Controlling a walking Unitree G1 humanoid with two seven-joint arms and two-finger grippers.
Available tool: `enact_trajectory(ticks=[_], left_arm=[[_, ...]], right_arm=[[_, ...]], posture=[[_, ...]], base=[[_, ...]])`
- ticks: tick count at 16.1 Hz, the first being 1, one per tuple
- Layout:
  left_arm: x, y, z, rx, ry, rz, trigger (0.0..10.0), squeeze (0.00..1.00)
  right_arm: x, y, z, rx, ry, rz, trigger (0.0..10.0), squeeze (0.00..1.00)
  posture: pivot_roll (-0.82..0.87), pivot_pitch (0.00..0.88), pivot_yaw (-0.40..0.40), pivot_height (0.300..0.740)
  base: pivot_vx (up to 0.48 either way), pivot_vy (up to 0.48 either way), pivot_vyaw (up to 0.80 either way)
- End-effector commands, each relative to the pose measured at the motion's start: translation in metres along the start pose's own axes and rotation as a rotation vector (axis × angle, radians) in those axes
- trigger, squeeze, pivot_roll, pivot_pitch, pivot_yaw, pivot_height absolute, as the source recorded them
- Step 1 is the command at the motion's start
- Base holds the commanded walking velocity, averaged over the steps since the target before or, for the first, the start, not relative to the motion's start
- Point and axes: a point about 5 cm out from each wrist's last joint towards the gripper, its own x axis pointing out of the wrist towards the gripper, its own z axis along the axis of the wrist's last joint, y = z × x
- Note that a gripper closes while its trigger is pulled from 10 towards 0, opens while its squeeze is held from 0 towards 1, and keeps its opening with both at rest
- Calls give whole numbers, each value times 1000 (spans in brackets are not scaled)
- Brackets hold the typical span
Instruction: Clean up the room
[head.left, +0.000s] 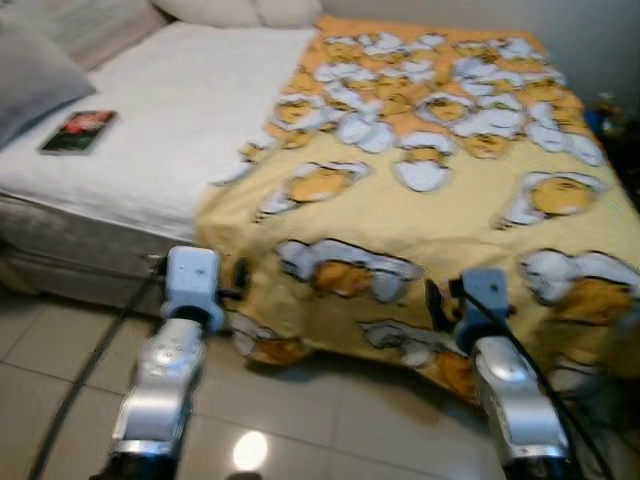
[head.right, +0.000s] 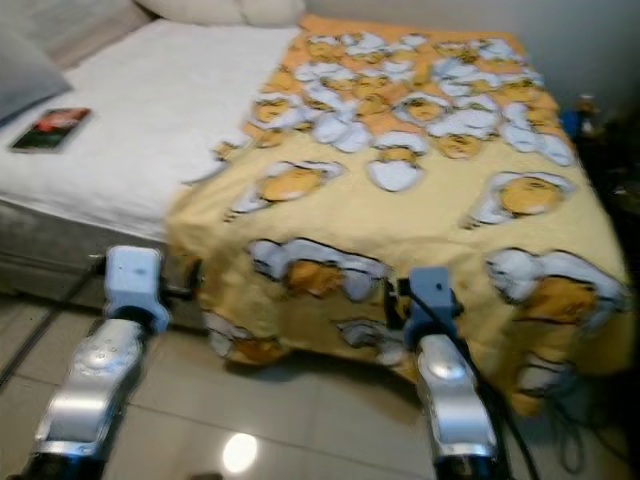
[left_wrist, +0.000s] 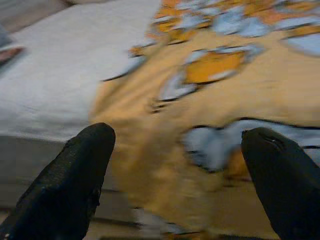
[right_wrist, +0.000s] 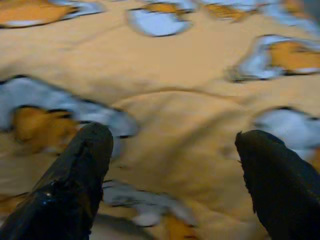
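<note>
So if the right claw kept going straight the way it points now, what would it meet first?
Most likely the yellow blanket draped over the bed's foot edge. The right claw is open and aimed at its folds, though the blur leaves depth uncertain.

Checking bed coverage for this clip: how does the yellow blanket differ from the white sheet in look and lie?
The yellow blanket carries a printed cartoon pattern; the white sheet is plain. The blanket covers the bed's right part and hangs over the foot edge, while the sheet lies flat and bare on the left, with a book on it. Both lie on the same bed.
</note>
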Motion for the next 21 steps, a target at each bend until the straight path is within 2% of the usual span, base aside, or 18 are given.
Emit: enact_trajectory(ticks=[1, 5, 8, 13, 15, 21], left_arm=[[1, 9, 3, 24, -17, 25, 10000, 0], [3, 9, 5, 29, -23, 22, 10000, 0], [9, 6, 12, 45, -48, 5, 10000, 0], [10, 7, 10, 37, -35, -20, 10000, 0], [12, 7, 11, 35, -39, -19, 10000, 0], [14, 8, 13, 24, -46, -15, 10000, 0]], right_arm=[[1, 3, 3, 9, -6, -1, 10000, 0], [3, 3, 2, 11, 0, -11, 10000, 0], [6, 3, 2, 42, 22, -24, 10000, 0], [8, 2, 0, 54, 38, -30, 10000, 0], [10, 2, 1, 47, 34, -29, 10000, 0], [13, 4, 1, 31, 27, -17, 10000, 0]], posture=[[88, 0, 40, 740], [87, 0, 46, 740], [97, 0, 41, 740], [104, 0, 26, 740], [106, 0, 22, 740], [110, 0, 21, 740]], base=[[0, -461, 0], [0, -457, 0], [0, 0, 0], [0, 0, -691], [266, 0, -575], [320, 0, 0]])
